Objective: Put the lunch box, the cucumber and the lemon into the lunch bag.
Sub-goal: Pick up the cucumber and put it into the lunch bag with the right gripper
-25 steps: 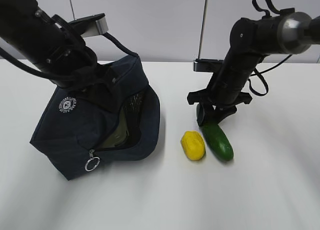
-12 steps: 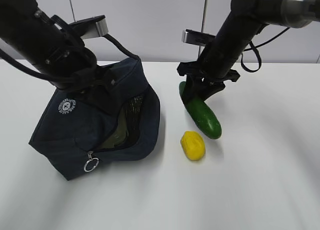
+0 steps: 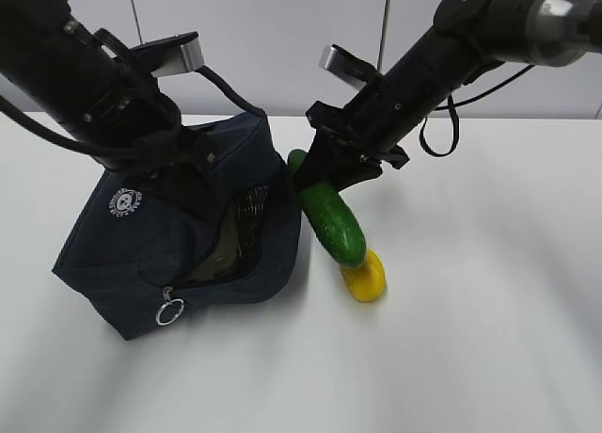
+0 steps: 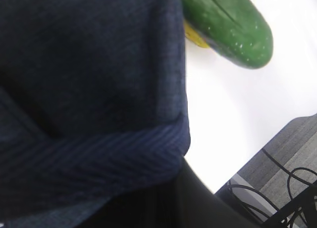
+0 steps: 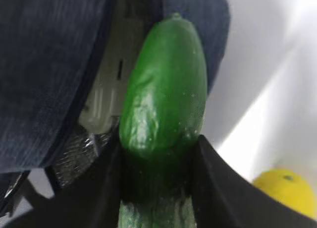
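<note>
Cucumber [image 3: 331,221] hangs above the counter [image 3: 489,311], clamped near its upper end between the jaws of the right claw [image 3: 320,174], tilted with its free end down and toward the camera in the exterior view. That low end overlaps the lemon [image 3: 367,279] from this angle; contact between them cannot be judged. Lemon sits on the counter just right of the lunch bag [image 3: 141,235].

Lunch bag stands on the counter at left, top unzipped and gaping toward the cucumber, silver ring pull [image 3: 170,312] dangling at the near corner, round white logo [image 3: 124,201] on its side. Through the gap a pale green lid shows, the lunch box [image 3: 223,254] lying inside; the right wrist view shows the same pale lid beyond the cucumber tip, with a silvery lining [image 5: 74,156] beside it.

Left arm [image 3: 85,75] stands over the bag's top and masks it. Left claw itself is not visible in any view; its jaws are together, and dark fabric and a ribbed strap [image 4: 94,158] fill the left wrist view, so what it grips, if anything, cannot be made out.

Most of the lunch box is hidden by the bag's walls. Part of the cucumber just below its upper tip is covered by the right claw.
</note>
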`<state>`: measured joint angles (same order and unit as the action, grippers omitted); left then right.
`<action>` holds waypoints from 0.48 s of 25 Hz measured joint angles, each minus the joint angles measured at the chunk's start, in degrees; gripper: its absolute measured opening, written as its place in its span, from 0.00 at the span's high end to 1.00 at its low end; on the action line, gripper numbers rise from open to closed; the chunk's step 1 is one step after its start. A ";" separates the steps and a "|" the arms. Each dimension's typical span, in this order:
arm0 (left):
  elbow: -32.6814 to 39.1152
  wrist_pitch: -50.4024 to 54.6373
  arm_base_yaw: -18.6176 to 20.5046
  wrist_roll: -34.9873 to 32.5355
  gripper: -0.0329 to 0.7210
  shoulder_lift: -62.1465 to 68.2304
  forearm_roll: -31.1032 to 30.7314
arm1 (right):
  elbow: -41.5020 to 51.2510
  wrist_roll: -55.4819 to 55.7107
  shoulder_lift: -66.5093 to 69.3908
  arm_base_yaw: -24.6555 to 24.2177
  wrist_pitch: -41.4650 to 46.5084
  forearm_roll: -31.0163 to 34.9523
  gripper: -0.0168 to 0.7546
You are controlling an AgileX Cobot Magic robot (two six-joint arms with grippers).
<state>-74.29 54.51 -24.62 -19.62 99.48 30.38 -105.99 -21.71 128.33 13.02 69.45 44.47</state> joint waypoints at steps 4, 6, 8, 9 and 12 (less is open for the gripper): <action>0.00 0.00 0.00 0.00 0.97 0.00 0.00 | 4.42 -4.63 0.00 0.00 0.00 6.47 0.62; 0.00 0.00 0.00 -0.09 0.97 0.00 0.25 | 5.34 -6.23 0.00 0.00 0.00 9.37 0.62; 0.00 0.00 0.00 -0.68 0.97 0.00 1.19 | 5.57 -7.38 0.00 0.13 0.00 11.94 0.62; 0.00 0.00 0.00 -0.94 0.97 0.00 1.53 | 5.57 -7.92 0.00 0.26 0.00 12.82 0.62; 0.00 0.00 0.00 -1.39 0.97 0.00 2.07 | 5.59 -9.38 0.00 0.83 -0.11 14.78 0.62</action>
<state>-74.29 54.51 -24.62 -21.01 99.48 32.45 -100.40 -31.09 128.33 13.85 69.34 59.25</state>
